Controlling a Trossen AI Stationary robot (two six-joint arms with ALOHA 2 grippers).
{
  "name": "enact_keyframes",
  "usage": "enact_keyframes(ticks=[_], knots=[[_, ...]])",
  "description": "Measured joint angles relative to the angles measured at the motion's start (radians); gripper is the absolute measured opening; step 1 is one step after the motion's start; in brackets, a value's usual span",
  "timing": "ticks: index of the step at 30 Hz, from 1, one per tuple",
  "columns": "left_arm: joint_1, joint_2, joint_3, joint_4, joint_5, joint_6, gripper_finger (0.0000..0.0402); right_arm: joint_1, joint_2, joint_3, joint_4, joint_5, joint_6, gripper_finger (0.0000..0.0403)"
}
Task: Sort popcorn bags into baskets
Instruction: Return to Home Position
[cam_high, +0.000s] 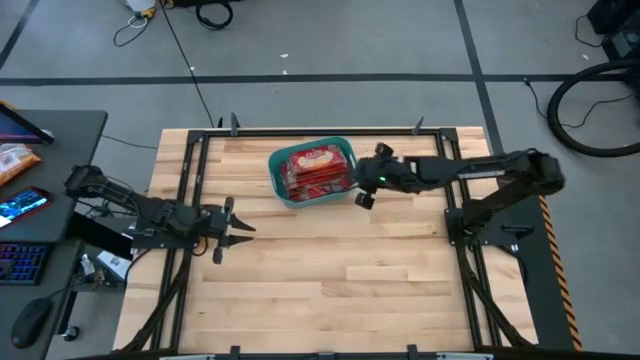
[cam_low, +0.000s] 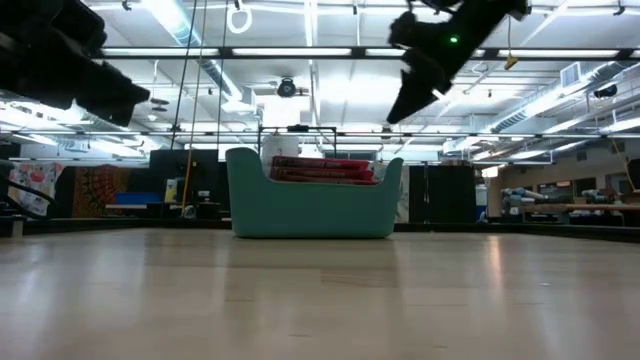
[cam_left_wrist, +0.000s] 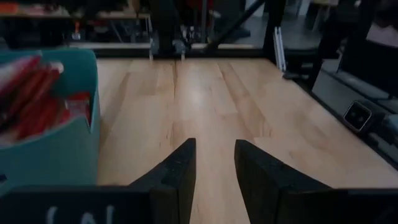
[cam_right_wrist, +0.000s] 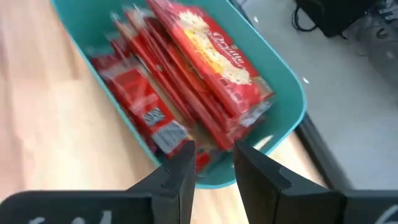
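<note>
The teal basket (cam_high: 283, 183) stands on the far middle of the table, its base on the wood. Several red popcorn bags (cam_high: 316, 168) lie stacked and leaning inside it, rising above the rim in the low view (cam_low: 322, 168). My right gripper (cam_high: 354, 184) hovers open and empty just off the basket's right end, above rim height (cam_low: 408, 100). Its wrist view looks down on the bags (cam_right_wrist: 211, 59) in the basket (cam_right_wrist: 283, 81). My left gripper (cam_high: 240, 226) is open and empty over bare wood, left of and nearer than the basket (cam_left_wrist: 56, 155).
A black frame rail (cam_high: 300, 131) runs along the table's far edge, and side rails run down both sides. Bare wood (cam_high: 340, 280) fills the near half of the table. A dark desk (cam_high: 40, 200) with a phone and keyboard stands off the left edge.
</note>
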Motion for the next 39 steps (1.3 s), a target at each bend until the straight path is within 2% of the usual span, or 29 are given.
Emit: enact_keyframes(ticks=[9,17,23,31,39], knots=[[0.0,-0.177,0.0,-0.118,-0.059,0.058,0.0116,0.047,-0.242,-0.332,0.323,-0.006,0.157,0.0114],[0.0,-0.28,-0.006,-0.17,-0.059,0.056,0.0116,0.073,-0.435,-0.602,0.674,-0.003,0.188,0.0114],[0.0,-0.323,-0.047,-0.129,-0.014,0.034,0.0116,0.073,-0.551,-0.745,0.823,-0.002,0.223,0.0114],[-0.001,-0.329,-0.05,-0.114,0.007,0.124,0.0116,0.073,-0.637,-0.895,1.066,-0.017,0.215,0.0114],[-0.001,-0.328,-0.05,-0.114,0.007,0.278,0.0116,0.073,-0.642,-0.98,1.164,-0.02,0.294,0.0114]])
